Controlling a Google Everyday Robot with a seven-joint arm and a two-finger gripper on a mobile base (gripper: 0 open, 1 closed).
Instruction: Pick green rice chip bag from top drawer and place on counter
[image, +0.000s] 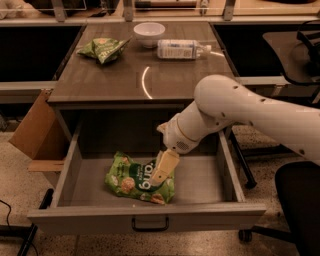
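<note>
The green rice chip bag (134, 178) lies flat in the open top drawer (150, 215), left of its middle. It is bright green with a dark round logo and white lettering. My gripper (164, 167) hangs from the white arm that reaches in from the right. It points down into the drawer and sits right over the bag's right part, covering some of the logo. The counter (145, 75) lies above and behind the drawer.
On the counter stand a smaller paler green bag (104, 48) at back left, a white bowl (149, 33) and a lying plastic bottle (181, 49). A cardboard box (35, 127) leans left of the drawer. A dark chair (300, 210) is at the right.
</note>
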